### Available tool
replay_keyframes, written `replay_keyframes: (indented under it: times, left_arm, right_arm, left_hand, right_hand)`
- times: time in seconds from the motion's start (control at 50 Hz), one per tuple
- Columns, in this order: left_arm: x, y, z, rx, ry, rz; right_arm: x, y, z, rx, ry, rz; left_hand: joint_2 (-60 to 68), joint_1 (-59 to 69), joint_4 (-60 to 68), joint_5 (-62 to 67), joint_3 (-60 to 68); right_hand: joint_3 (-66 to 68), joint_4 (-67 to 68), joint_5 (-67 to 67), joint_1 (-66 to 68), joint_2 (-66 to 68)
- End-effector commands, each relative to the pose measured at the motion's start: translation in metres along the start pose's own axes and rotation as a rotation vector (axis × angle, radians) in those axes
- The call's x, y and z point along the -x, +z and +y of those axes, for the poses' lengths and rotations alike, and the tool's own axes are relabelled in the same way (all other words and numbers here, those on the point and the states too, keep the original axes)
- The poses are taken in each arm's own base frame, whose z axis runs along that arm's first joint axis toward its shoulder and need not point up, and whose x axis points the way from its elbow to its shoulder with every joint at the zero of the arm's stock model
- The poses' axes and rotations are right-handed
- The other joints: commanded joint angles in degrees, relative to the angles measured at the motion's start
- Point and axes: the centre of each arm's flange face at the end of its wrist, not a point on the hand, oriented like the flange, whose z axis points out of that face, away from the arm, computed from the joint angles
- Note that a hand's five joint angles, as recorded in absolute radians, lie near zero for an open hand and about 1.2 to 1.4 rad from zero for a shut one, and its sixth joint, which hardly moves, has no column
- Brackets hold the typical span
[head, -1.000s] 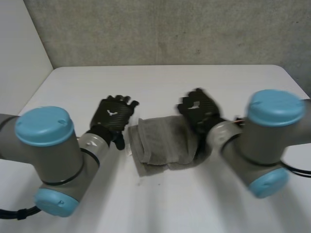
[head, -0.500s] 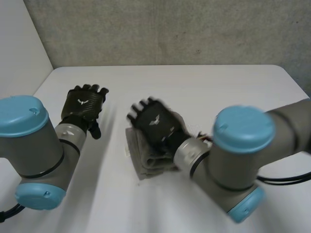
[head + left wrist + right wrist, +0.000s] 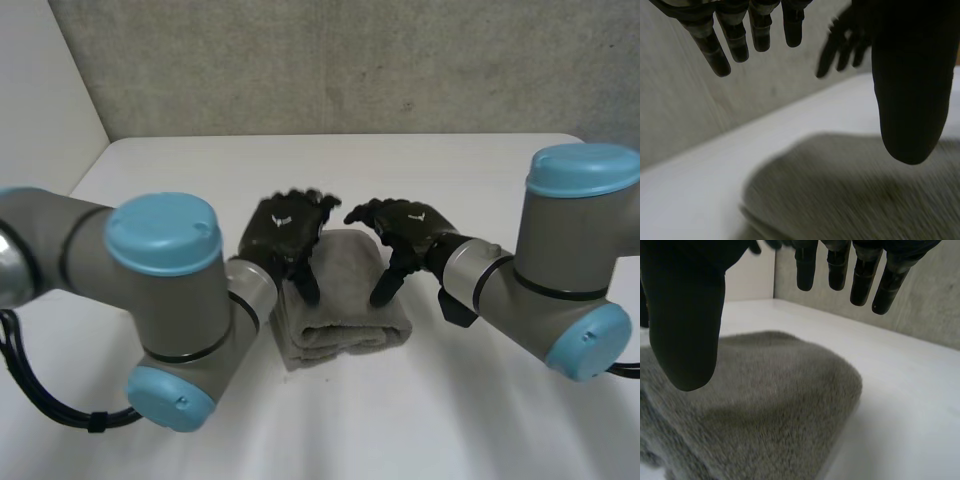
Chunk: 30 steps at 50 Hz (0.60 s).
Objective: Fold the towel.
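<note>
Currently the grey towel [image 3: 340, 310] lies folded in a thick bundle in the middle of the white bench [image 3: 450, 170], between both hands. Left hand [image 3: 285, 228] sits over the towel's left edge, fingers [image 3: 735, 42] loosely spread, holding nothing. Right hand [image 3: 408, 225] sits over the right edge, fingers [image 3: 862, 280] hanging relaxed above the cloth, nothing grasped.

Lab-like test bench, bare white table [image 3: 480, 170], plain grey wall [image 3: 350, 60]
</note>
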Motion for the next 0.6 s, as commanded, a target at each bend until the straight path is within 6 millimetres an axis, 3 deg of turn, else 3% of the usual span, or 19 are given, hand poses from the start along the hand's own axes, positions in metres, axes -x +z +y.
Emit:
replay_keyframes:
  times: [0.02,0.1,0.24,0.28,0.32,0.34,0.36,0.38,0.4,0.42,0.44,0.46,0.48,0.5,0.52,0.54,0.56,0.6]
  left_arm:
    - [0.009,0.010,0.038,0.134,-0.019,-0.038]
    - [0.033,0.010,0.055,0.198,-0.017,-0.119]
    - [0.035,0.006,0.056,0.215,-0.016,-0.123]
    - [0.035,0.004,0.039,0.175,-0.019,-0.124]
    - [0.036,0.002,0.027,0.149,-0.022,-0.125]
    - [0.036,-0.002,0.012,0.114,-0.023,-0.126]
    - [0.036,-0.002,0.012,0.114,-0.023,-0.126]
    - [0.036,-0.006,-0.005,0.071,-0.025,-0.126]
    - [0.038,-0.011,-0.024,0.021,-0.025,-0.129]
    - [0.038,-0.011,-0.024,0.020,-0.025,-0.129]
    - [0.039,-0.017,-0.044,-0.031,-0.028,-0.132]
    - [0.039,-0.017,-0.044,-0.032,-0.028,-0.132]
    - [0.041,-0.024,-0.063,-0.077,-0.030,-0.137]
    - [0.043,-0.033,-0.082,-0.123,-0.032,-0.142]
    - [0.043,-0.033,-0.082,-0.123,-0.032,-0.142]
    - [0.047,-0.041,-0.100,-0.161,-0.036,-0.152]
    - [0.047,-0.041,-0.100,-0.162,-0.036,-0.153]
    - [0.067,-0.057,-0.132,-0.216,-0.047,-0.207]
  right_arm:
    - [-0.006,0.023,0.031,0.073,0.009,-0.008]
    - [-0.010,0.032,0.048,0.113,-0.050,0.004]
    - [-0.012,0.031,0.041,0.100,-0.138,0.024]
    - [-0.012,0.027,0.032,0.080,-0.146,0.036]
    - [-0.012,0.013,-0.003,-0.010,-0.171,0.079]
    - [-0.012,0.013,-0.003,-0.011,-0.171,0.080]
    - [-0.015,0.005,-0.020,-0.057,-0.182,0.112]
    - [-0.021,-0.004,-0.037,-0.101,-0.189,0.154]
    - [-0.021,-0.004,-0.038,-0.101,-0.189,0.154]
    - [-0.026,-0.012,-0.055,-0.146,-0.195,0.200]
    - [-0.026,-0.013,-0.055,-0.146,-0.195,0.201]
    - [-0.031,-0.022,-0.070,-0.186,-0.199,0.247]
    - [-0.034,-0.032,-0.084,-0.226,-0.205,0.290]
    - [-0.034,-0.032,-0.084,-0.226,-0.205,0.290]
    - [-0.039,-0.041,-0.097,-0.264,-0.208,0.336]
    - [-0.042,-0.050,-0.109,-0.296,-0.213,0.377]
    - [-0.042,-0.050,-0.109,-0.296,-0.213,0.378]
    - [-0.048,-0.064,-0.123,-0.335,-0.217,0.440]
  left_hand:
    - [1.72,1.84,1.84,0.55,1.74]
    - [1.72,1.84,1.84,0.55,1.74]
    - [1.55,1.67,1.67,0.38,1.58]
    - [1.55,1.67,1.67,0.38,1.58]
    - [1.55,1.67,1.67,0.38,1.58]
    - [1.55,1.67,1.67,0.38,1.58]
    - [1.55,1.67,1.67,0.38,1.58]
    - [1.22,1.34,1.34,0.05,1.24]
    - [1.05,1.17,1.17,-0.12,1.07]
    - [1.04,1.17,1.17,-0.13,1.07]
    - [1.04,1.17,1.17,-0.13,1.07]
    - [1.04,1.17,1.17,-0.13,1.07]
    - [1.04,1.17,1.17,-0.13,1.07]
    - [1.04,1.17,1.17,-0.13,1.07]
    - [1.04,1.17,1.17,-0.13,1.07]
    - [1.04,1.17,1.17,-0.13,1.07]
    - [1.04,1.17,1.17,-0.13,1.07]
    - [1.04,1.17,1.17,-0.13,1.07]
  right_hand:
    - [-2.18,-3.31,-3.28,-1.98,-2.83]
    - [-2.18,-3.31,-3.28,-1.98,-2.83]
    - [-2.18,-3.31,-3.28,-1.98,-2.83]
    - [-2.18,-3.31,-3.28,-1.98,-2.83]
    - [-2.18,-3.31,-3.28,-1.98,-2.83]
    - [-2.18,-3.31,-3.28,-1.98,-2.83]
    - [-2.18,-3.31,-3.28,-1.98,-2.83]
    - [-2.18,-3.31,-3.28,-1.98,-2.83]
    - [-2.18,-3.31,-3.28,-1.98,-2.83]
    - [-2.18,-3.31,-3.28,-1.98,-2.83]
    - [-2.18,-3.31,-3.28,-1.98,-2.83]
    - [-2.18,-3.31,-3.28,-1.98,-2.83]
    - [-2.18,-3.31,-3.28,-1.98,-2.83]
    - [-2.18,-3.31,-3.28,-1.98,-2.83]
    - [-2.18,-3.31,-3.28,-1.98,-2.83]
    - [-2.18,-3.31,-3.28,-1.98,-2.83]
    - [-2.18,-3.31,-3.28,-1.98,-2.83]
    - [-2.18,-3.31,-3.28,-1.98,-2.83]
